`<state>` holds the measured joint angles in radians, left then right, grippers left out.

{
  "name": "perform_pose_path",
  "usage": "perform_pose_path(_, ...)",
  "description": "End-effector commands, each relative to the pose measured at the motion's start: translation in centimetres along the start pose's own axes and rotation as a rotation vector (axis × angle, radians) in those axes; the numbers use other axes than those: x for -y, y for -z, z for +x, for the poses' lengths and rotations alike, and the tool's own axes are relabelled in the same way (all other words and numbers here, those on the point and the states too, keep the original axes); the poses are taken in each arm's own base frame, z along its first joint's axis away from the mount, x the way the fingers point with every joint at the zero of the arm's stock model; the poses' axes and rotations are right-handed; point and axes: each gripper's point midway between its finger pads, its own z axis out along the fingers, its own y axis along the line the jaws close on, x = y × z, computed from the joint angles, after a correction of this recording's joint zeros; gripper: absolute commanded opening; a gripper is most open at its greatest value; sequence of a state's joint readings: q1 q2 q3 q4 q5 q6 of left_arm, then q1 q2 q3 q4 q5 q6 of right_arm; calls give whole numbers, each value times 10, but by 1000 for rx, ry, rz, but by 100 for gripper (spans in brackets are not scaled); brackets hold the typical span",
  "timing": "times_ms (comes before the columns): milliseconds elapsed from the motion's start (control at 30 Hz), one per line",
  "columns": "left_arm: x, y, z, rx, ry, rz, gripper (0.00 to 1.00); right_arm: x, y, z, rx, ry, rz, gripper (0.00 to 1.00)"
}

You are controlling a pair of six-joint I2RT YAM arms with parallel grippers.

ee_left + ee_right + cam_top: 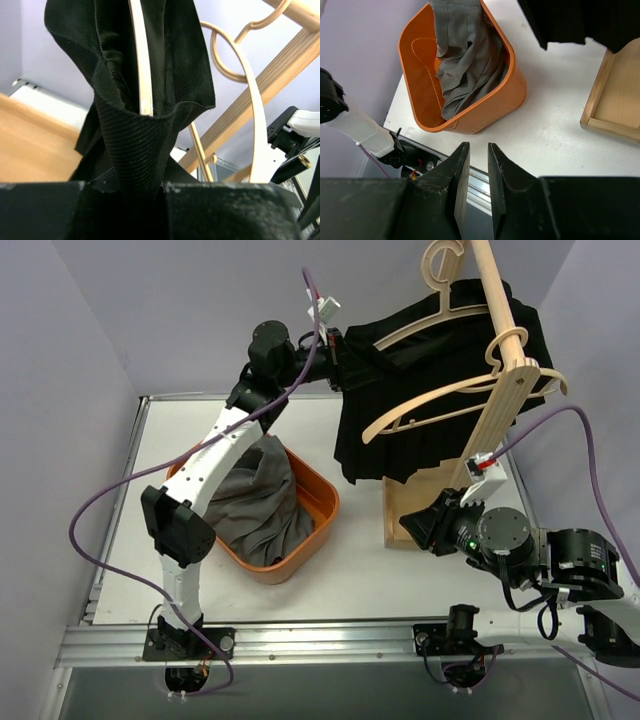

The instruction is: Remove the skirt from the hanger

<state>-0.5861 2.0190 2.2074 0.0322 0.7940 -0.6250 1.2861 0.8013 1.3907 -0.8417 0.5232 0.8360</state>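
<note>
**Operator:** Where does the job stand?

**Spotter:** Early, I'd judge. Your rack point(500, 390) stands at the far right of the table point(420, 575), and the skirt point(400, 430) hangs from its hanger, off the rail, well above the surface. None of it looks free.

**Operator:** And the bin?

**Spotter:** The bin point(322, 502) sits left of the rack with a grey cloth point(255, 505) in it. The skirt is not in it.

**Operator:** The hanger?

**Spotter:** The hanger point(142, 65) runs inside the waistband point(135, 145), so the skirt is on it. Your left gripper point(162, 192) is clenched on a fold of that waistband at the hanger's left end. The grasp and lifting the hanger off the rail are the steps you have done.

**Operator:** My right?

**Spotter:** Your right gripper point(478, 150) hovers high beside the rack, jaws barely parted and nothing between them. What's left is to draw the waistband off that end of the hanger, free the other side, and get the skirt clear.
</note>
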Motion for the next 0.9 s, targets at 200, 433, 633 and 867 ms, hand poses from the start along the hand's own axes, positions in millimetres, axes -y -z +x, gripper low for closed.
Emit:
perform_pose_path(200, 42, 85, -58, 117, -168, -111, 2, -18, -28, 1, -20, 177, 41, 21)
perform_pose_path(433, 47, 148, -55, 75, -151, -304, 2, -51, -52, 3, -35, 268, -13, 32)
perform_pose_path(633, 88, 185, -44, 29, -165, -372, 2, -87, -68, -8, -32, 337, -69, 43)
perform_pose_path(867, 131, 237, -20, 30, -203, -496, 2, -119, -98, -27, -8, 468, -98, 42)
